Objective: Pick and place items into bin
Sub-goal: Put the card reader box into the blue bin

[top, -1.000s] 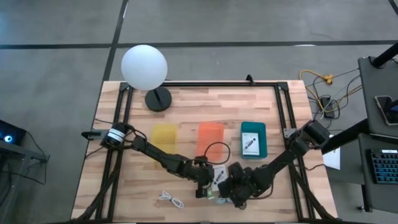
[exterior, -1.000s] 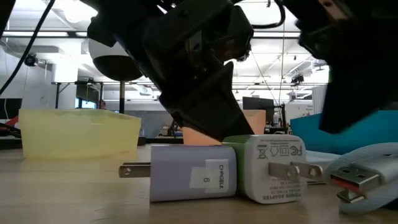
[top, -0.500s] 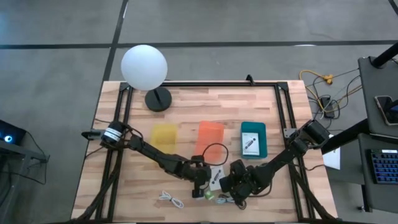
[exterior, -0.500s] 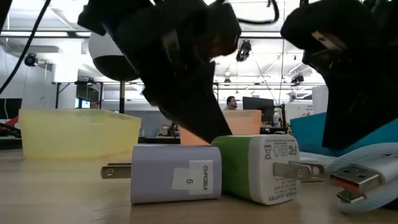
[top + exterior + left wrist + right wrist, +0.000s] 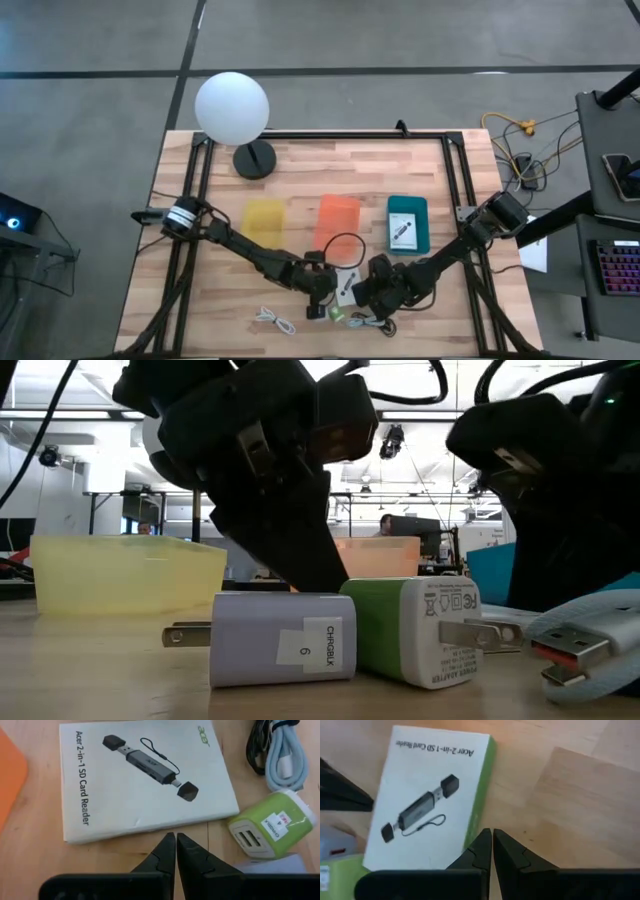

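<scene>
Surface: wooden table [image 5: 420, 180] with a black frame, grey floor around it; a white globe lamp [image 5: 232, 108] stands at upper left of the high view.
Bins: yellow bin [image 5: 264, 219], orange bin [image 5: 338, 219] and teal bin [image 5: 407, 223] in a row at mid-table; the teal one holds a small card.
Writing, card box: white card box [image 5: 145, 779] reads "Acer 2-in-1 SD Card Reader", with "acer" at its corner and a picture of a dark stick reader.
Writing, chargers: green charger cube [image 5: 415, 630] shows an FC mark and "POWER ADAPTER"; its top sticker reads "CHRGBLK A" in the left wrist view. Grey charger cube [image 5: 283, 637] carries "CHRGBLK" and "6", touching the green one.
Cables: pale blue cable [image 5: 284, 757] just beside the green cube; white cable [image 5: 273, 320] lower left of centre.
Left arm: reaches low across to the table's lower centre; left gripper [image 5: 175, 852] fingers pressed together, empty, at the box's edge.
Right arm: stretched in from the right; right gripper [image 5: 491, 849] fingers together, empty, beside the same box.
</scene>
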Available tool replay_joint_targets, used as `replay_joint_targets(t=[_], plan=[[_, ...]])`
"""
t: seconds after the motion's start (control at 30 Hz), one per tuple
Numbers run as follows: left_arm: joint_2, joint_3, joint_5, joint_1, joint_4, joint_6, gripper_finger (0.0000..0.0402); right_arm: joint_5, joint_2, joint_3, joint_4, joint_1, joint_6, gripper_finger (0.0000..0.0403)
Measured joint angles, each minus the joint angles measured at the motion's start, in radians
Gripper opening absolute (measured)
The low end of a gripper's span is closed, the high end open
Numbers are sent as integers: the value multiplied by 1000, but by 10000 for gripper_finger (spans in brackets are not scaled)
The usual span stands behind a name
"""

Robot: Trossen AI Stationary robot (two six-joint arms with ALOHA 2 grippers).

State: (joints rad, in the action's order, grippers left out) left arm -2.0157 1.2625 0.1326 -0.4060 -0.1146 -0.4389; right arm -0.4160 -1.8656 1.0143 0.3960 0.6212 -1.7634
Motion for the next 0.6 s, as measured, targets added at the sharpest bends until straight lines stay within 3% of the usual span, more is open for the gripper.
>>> replay_joint_targets(t=[0.4,0.6], plan=[[-20,-3,-10,11,15,0,0,11,0,2,-100,-11,120,8],[-16,-6,-27,13,7,0,0,-50,13,62,-96,-9,166,8]])
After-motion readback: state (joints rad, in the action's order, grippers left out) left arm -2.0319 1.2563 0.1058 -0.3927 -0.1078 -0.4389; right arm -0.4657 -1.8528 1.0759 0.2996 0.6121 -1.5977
